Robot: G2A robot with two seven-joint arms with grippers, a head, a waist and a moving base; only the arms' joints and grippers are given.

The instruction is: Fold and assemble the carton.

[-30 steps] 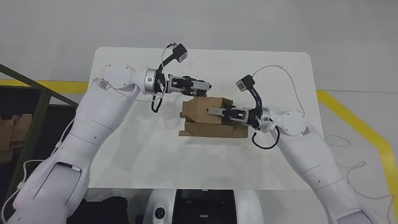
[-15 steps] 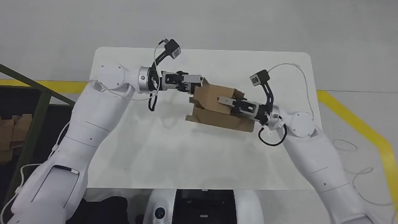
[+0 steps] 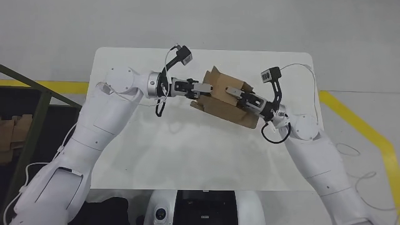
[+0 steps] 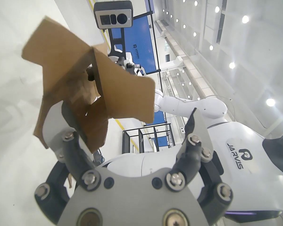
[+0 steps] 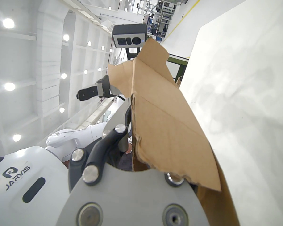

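Fingers of the right tool [image 3: 231,92] are closed on a wall of the carton [image 3: 215,102]. One finger [image 5: 125,121] lies flat against the cardboard and its partner is hidden behind the sheet. That grip carries the carton tilted over the bench [image 3: 137,156], flaps splayed and one corner dipping toward the surface; whether the corner touches, I cannot tell.

The left tool [image 3: 203,88] stands at the carton's opposite end, spread wide and gripping nothing. One finger [image 4: 69,118] is tucked right against a loose flap, and the other [image 4: 193,123] is well clear of the cardboard.

Around the carton the white bench spreads out on every side, with rounded corners. Past the carton lies a grey floor [image 3: 187,12], with a yellow line [image 3: 350,109] running out beyond the bench edge. Off the bench, on the left arm's side of the carton, stands a dark metal frame [image 3: 37,94] with brown cardboard pieces [image 3: 12,131] beside it. High above the carton is a white ceiling [image 4: 226,48] dotted with round lamps.
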